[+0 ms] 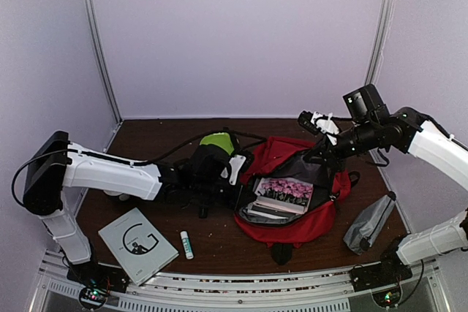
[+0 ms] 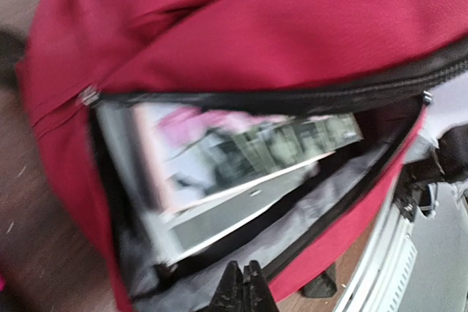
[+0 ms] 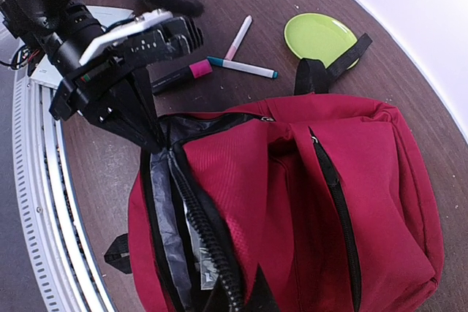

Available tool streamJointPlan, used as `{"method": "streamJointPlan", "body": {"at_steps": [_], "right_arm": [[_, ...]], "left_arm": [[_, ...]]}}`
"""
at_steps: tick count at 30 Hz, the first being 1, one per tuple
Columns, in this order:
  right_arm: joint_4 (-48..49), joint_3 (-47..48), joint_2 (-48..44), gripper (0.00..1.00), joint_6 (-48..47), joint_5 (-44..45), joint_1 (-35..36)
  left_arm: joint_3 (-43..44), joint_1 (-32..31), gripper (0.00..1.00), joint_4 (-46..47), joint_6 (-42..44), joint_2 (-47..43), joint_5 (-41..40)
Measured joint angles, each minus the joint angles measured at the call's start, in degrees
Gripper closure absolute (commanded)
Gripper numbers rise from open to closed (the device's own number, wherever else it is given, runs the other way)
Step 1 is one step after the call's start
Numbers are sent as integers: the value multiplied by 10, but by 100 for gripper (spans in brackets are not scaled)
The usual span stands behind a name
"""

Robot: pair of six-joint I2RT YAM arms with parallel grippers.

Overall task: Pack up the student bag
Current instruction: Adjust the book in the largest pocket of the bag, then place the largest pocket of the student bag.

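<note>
Red fabric student bag (image 1: 303,228) lies on the brown table (image 1: 139,137), right of centre, with the main zip open and the mouth facing up. Inside is a stack of books (image 1: 281,195); the top cover shows pink flowers, and grey lining shows around them.

Left gripper (image 1: 241,177) is at the bag's left rim. Its fingers are pressed together on the edge of the lining at the opening, which shows plainly from the right wrist view.

Right gripper (image 1: 324,153) is at the far right rim. Its own camera shows the fingertips meeting on the black zipper edge, pinching it. That side of the opening stands raised.

Around the bag:
- Lime-green plate (image 1: 217,139) lies on the far side of the left arm, near the bag's far left corner.
- Three pens lie between the plate and the left gripper: a pink-and-white one (image 3: 238,36), a white one with teal ends (image 3: 243,69), and a black marker (image 3: 179,77) with a pink band.
- Grey pouch (image 1: 369,223) lies right of the bag, apart from it.
- White booklet (image 1: 137,245) with a black mark on its cover lies front left.
- Small white tube (image 1: 186,244) lies just beside the booklet's right edge.
- Black buckle (image 1: 281,253) sits at the bag's near edge.
</note>
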Motion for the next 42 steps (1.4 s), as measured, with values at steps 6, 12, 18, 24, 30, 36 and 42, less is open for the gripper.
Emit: {"method": "streamJointPlan", "body": {"at_steps": [6,12,18,24,30,36,42], "right_arm": [[0,0,-11,100,0,-9,0],[0,2,-14,100,1,-10,0],[2,2,-24,100,2,-10,0],[4,2,-30,100,-2,-8,-8],[7,1,-22,100,-36,9,-65],[25,10,35,100,-50,17,-135],[31,5,16,100,-54,1,-147]], "left_arm": [[56,0,100,68,28,83,92],[85,2,100,75,29,132,115],[109,21,100,82,10,168,123],[139,50,100,103,-20,201,132],[153,54,92,121,-25,202,141],[122,53,61,91,3,139,148],[75,51,30,-11,28,10,61]]}}
